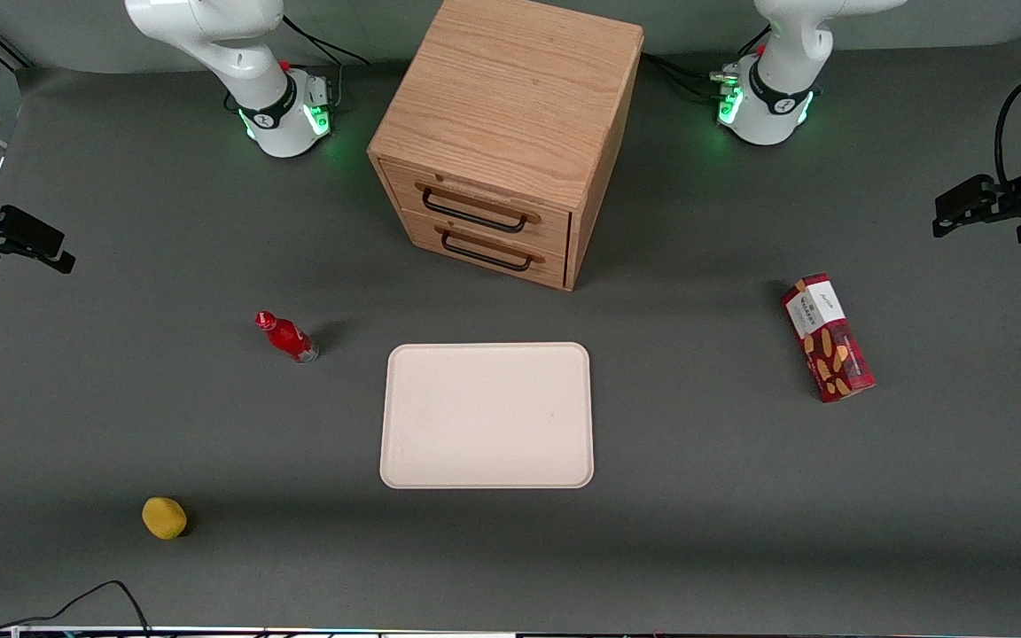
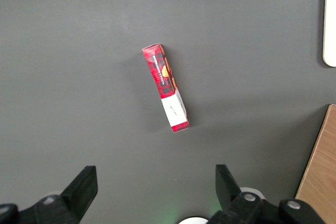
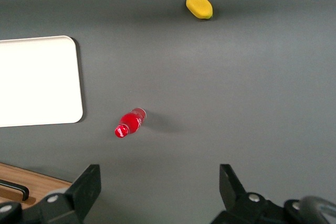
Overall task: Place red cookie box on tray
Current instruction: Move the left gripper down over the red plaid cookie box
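Observation:
The red cookie box (image 1: 827, 337) lies flat on the grey table toward the working arm's end, well apart from the tray. It also shows in the left wrist view (image 2: 165, 87), with its white panel end nearer the fingers. The cream-white tray (image 1: 487, 415) lies in front of the drawer cabinet with nothing on it; its edge shows in the left wrist view (image 2: 331, 24). My left gripper (image 1: 962, 208) hangs above the table, farther from the front camera than the box. It is open and empty (image 2: 155, 184), not touching the box.
A wooden two-drawer cabinet (image 1: 510, 133) stands at the middle back, both drawers shut. A small red bottle (image 1: 287, 337) lies beside the tray toward the parked arm's end. A yellow lemon-like object (image 1: 164, 517) lies nearer the front camera.

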Robot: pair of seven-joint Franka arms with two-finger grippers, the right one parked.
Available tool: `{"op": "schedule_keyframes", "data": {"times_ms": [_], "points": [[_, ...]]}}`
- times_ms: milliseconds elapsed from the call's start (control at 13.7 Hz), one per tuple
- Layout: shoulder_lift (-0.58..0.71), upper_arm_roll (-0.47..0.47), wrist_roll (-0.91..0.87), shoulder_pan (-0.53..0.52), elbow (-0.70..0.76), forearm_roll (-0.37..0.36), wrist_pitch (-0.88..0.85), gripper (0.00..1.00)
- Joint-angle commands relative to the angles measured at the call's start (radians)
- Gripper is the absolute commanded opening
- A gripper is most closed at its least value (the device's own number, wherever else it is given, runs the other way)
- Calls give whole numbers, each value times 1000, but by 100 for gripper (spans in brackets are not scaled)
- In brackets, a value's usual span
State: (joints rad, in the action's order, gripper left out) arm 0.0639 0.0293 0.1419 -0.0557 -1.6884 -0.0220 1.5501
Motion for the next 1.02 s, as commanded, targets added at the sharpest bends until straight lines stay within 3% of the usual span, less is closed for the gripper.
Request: {"op": "schedule_keyframes", "data": {"times_ms": [0,949], "points": [[8,4,22,-3,18,8,-34,100],[-3,28,1,-3,9,-50,-87,100]]}}
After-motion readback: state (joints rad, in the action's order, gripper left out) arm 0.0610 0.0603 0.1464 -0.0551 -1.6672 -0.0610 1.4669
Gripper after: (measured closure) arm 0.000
